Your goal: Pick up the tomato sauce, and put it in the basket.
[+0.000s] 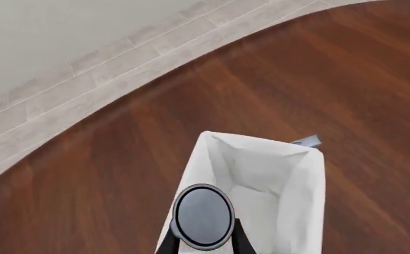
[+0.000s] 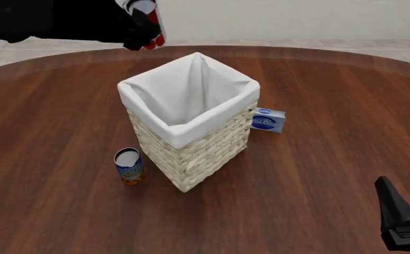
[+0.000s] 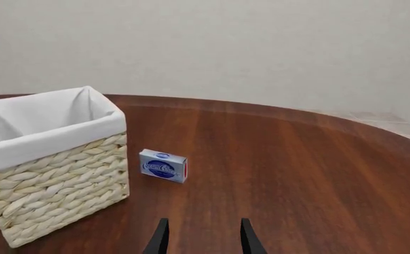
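Our left hand point(image 2: 143, 33) is clamped on the tomato sauce point(image 2: 148, 21), carrying it high above the surface point(image 2: 318, 174). In the front view the can shows only as a red and white sliver at the fingertips, up beyond the far left corner of the basket point(image 2: 190, 119). What our next move turns on is where the opening lies from that hand. Looking along the fingers, we see the can's grey top point(image 1: 203, 216) end-on, so its long axis runs straight along our reach, and the white cloth mouth point(image 1: 268, 169) sits just ahead and a little to one side of it. We judge the can is at the rim, not yet squarely over the middle. A short carry toward the centre should come before letting go.

Our right hand point(image 3: 200, 235) rests low and well apart from the basket, fingers spread and holding nothing.
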Controlling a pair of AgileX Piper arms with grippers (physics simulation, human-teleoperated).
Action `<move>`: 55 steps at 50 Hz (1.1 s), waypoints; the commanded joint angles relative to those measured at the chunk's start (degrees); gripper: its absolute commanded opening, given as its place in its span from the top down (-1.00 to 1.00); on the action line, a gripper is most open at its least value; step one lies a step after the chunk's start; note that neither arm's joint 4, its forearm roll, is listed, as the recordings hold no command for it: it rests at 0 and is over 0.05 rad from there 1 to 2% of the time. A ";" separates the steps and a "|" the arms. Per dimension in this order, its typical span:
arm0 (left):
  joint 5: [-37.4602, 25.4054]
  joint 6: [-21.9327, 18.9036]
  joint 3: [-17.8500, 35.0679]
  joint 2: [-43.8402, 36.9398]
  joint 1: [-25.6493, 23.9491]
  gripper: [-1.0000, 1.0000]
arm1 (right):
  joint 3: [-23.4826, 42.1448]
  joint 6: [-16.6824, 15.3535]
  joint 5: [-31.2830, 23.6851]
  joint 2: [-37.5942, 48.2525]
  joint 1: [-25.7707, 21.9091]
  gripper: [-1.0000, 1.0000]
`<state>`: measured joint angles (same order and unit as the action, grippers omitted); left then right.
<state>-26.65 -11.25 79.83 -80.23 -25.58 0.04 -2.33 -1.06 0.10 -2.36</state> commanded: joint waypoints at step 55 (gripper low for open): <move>2.77 -0.27 -4.36 -10.70 -6.75 1.00 | -0.03 -1.47 -0.42 0.06 -0.25 -1.00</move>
<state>-24.51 -10.43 76.17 -90.13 -32.24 0.01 -3.69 -1.50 0.11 -2.64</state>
